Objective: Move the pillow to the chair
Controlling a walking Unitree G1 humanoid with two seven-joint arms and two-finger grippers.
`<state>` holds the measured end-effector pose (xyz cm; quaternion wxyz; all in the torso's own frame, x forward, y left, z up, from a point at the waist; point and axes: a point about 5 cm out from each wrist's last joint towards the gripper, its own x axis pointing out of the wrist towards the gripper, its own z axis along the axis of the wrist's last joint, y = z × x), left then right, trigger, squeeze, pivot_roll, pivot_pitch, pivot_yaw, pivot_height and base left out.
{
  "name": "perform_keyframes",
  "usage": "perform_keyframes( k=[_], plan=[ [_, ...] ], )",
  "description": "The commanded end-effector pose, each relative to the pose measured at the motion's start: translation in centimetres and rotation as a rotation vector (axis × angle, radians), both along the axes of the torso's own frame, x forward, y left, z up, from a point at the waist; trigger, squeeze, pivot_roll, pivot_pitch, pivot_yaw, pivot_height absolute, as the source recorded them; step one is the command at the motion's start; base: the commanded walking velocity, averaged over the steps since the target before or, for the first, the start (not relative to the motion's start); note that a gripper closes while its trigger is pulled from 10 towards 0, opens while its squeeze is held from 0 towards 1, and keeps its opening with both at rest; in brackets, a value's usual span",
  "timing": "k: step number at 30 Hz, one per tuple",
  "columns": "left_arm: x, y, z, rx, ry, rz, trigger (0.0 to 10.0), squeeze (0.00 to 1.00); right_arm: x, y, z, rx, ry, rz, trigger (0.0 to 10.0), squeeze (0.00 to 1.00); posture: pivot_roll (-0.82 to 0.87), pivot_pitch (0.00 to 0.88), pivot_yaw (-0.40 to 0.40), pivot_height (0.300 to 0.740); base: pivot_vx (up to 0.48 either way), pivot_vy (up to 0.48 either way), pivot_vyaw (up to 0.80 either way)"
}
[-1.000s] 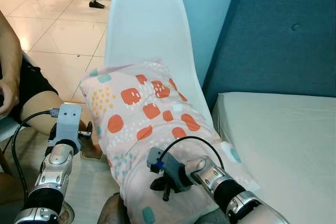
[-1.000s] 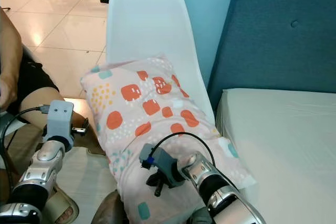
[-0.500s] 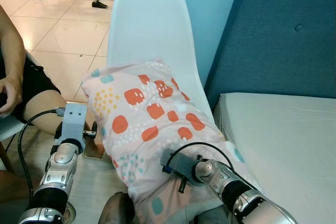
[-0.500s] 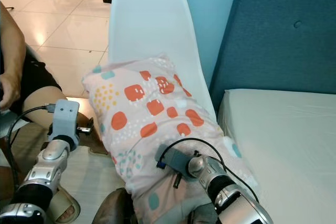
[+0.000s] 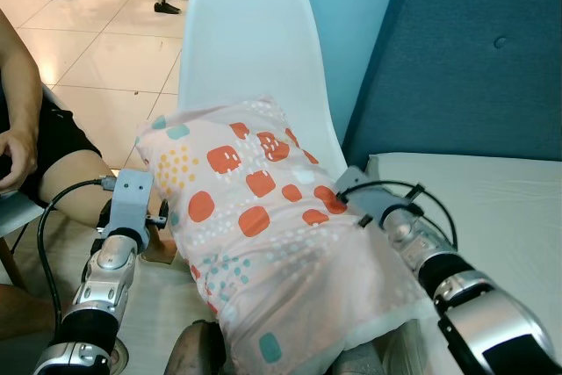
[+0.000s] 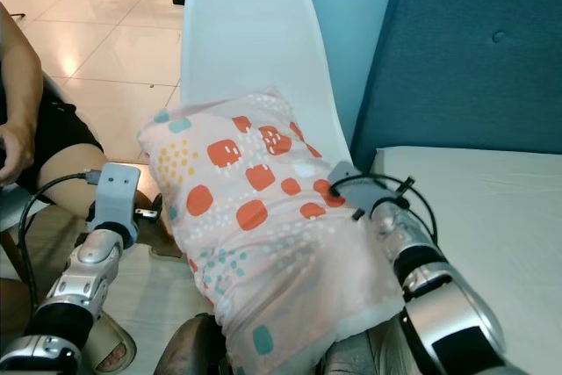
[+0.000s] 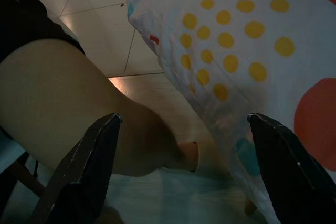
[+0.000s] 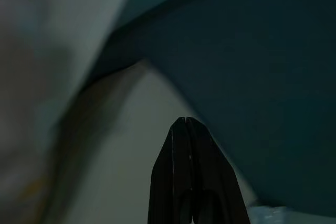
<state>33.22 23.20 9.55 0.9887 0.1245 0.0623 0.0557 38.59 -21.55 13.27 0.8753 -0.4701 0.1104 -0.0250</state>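
The pillow [image 5: 263, 226] with the orange and teal patches is lying on the white chair [image 5: 250, 50], top end propped against the backrest and bottom end hanging off the seat's front edge, so the seat is pretty much hidden. The right gripper [image 8: 193, 171] sits at the pillow's right edge, between it and the bed [image 5: 492, 217], arm bent inward, fingers pressed shut with nothing in them. The left gripper [image 7: 184, 171] is just beside the pillow's left side, fingers spread wide, pointing at a seated person's leg [image 7: 68, 114].
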Motion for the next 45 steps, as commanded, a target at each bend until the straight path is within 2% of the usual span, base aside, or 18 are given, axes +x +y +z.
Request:
perform_keyframes(
  k=[1, 2, 3, 5, 9, 10, 12, 13, 20, 21, 23, 25, 30, 31, 34, 35, 38, 45],
  plan=[
    [-0.4, 0.1, -0.9, 0.015, 0.044, 0.002, 10.0, 0.00, 0.0, -0.3, 0.1, 0.180, -0.004, -0.045, 6.9, 0.00, 0.00, 0.181, -0.025, 0.615, 0.000, 0.000, 0.00],
    [-0.4, 0.1, -0.9, 0.015, 0.044, 0.002, 10.0, 0.00, 0.0, -0.3, 0.1, 0.180, -0.004, -0.045, 6.9, 0.00, 0.00, 0.181, -0.025, 0.615, 0.000, 0.000, 0.00],
    [-0.4, 0.1, -0.9, 0.013, 0.046, 0.001, 10.0, 0.00, 0.0, 0.0, -0.4, 0.388, 0.034, -0.073, 10.0, 0.00, 0.00, 0.173, -0.029, 0.615, 0.000, 0.000, 0.00],
    [-0.6, 0.5, -1.0, 0.002, 0.051, 0.014, 10.0, 0.00, -0.2, 0.7, -1.2, 0.751, 0.086, -0.099, 10.0, 0.00, 0.00, 0.169, -0.033, 0.615, 0.000, 0.000, 0.00],
    [-1.3, 2.2, -1.2, -0.022, 0.058, 0.077, 10.0, 0.00, -1.3, -0.5, -2.8, 0.877, 0.074, -0.163, 10.0, 0.00, 0.00, 0.161, -0.029, 0.615, 0.000, 0.000, 0.00],
    [-1.4, 2.4, -1.3, -0.019, 0.060, 0.082, 10.0, 0.00, -1.6, -1.0, -3.1, 0.892, 0.061, -0.187, 10.0, 0.62, 0.00, 0.160, -0.027, 0.615, 0.000, 0.000, 0.00],
    [-1.5, 2.4, -1.3, -0.017, 0.061, 0.083, 10.0, 0.00, -1.8, -1.3, -3.2, 0.900, 0.050, -0.203, 10.0, 0.62, 0.00, 0.160, -0.027, 0.615, 0.000, 0.000, 0.00],
    [-1.6, 2.5, -1.3, -0.016, 0.062, 0.084, 10.0, 0.00, -2.2, -2.0, -3.7, 0.941, 0.036, -0.243, 10.0, 1.00, 0.00, 0.159, -0.022, 0.615, 0.000, 0.000, 0.00],
    [-1.6, 2.5, -1.5, -0.029, 0.083, 0.069, 10.0, 0.00, -3.9, -3.4, -5.6, 1.162, 0.105, -0.338, 10.0, 1.00, 0.00, 0.159, -0.001, 0.615, 0.000, 0.000, 0.00],
    [-1.5, 2.4, -1.6, -0.044, 0.100, 0.058, 10.0, 0.00, -4.8, -4.0, -6.2, 1.279, 0.162, -0.359, 10.0, 1.00, 0.00, 0.160, 0.001, 0.615, 0.000, 0.000, 0.00],
    [-1.3, 2.3, -1.7, -0.051, 0.113, 0.047, 10.0, 0.00, -5.3, -4.3, -6.5, 1.319, 0.206, -0.356, 10.0, 1.00, -0.01, 0.163, 0.005, 0.615, 0.000, 0.000, 0.00],
    [-1.1, 1.5, -2.0, -0.079, 0.145, -0.008, 10.0, 0.00, -6.6, -4.9, -7.5, 1.392, 0.341, -0.328, 10.0, 1.00, -0.01, 0.163, 0.005, 0.615, 0.000, 0.000, 0.00],
    [-1.1, -0.7, -2.2, -0.142, 0.173, -0.196, 10.0, 0.00, -9.1, -6.5, -8.5, 1.416, 0.511, -0.247, 10.0, 1.00, -0.01, 0.164, 0.001, 0.615, 0.000, 0.000, 0.00],
    [-1.9, -2.9, -2.2, -0.228, 0.193, -0.412, 10.0, 0.00, -11.0, -8.2, -8.5, 1.366, 0.595, -0.187, 10.0, 1.00, -0.01, 0.165, 0.001, 0.615, 0.000, 0.000, 0.00],
    [-2.2, -3.6, -2.1, -0.252, 0.198, -0.480, 10.0, 0.00, -11.5, -8.6, -8.5, 1.343, 0.622, -0.170, 10.0, 1.00, -0.01, 0.165, 0.001, 0.615, 0.000, 0.000, 0.00],
    [-3.3, -4.8, -2.2, -0.273, 0.238, -0.637, 10.0, 0.00, -13.2, -10.5, -8.6, 1.241, 0.690, -0.178, 10.0, 1.00, -0.01, 0.166, -0.002, 0.615, 0.000, 0.000, 0.00],
    [-4.3, -5.3, -2.6, -0.276, 0.289, -0.729, 10.0, 0.00, -15.0, -12.0, -8.3, 1.195, 0.750, -0.178, 10.0, 1.00, -0.02, 0.166, -0.003, 0.615, 0.000, 0.000, 0.00],
    [-4.7, -5.3, -3.0, -0.261, 0.317, -0.752, 10.0, 0.00, -16.9, -12.0, -8.0, 1.238, 0.824, -0.084, 10.0, 1.00, -0.02, 0.164, -0.003, 0.615, 0.000, 0.000, 0.00]
  ],
)
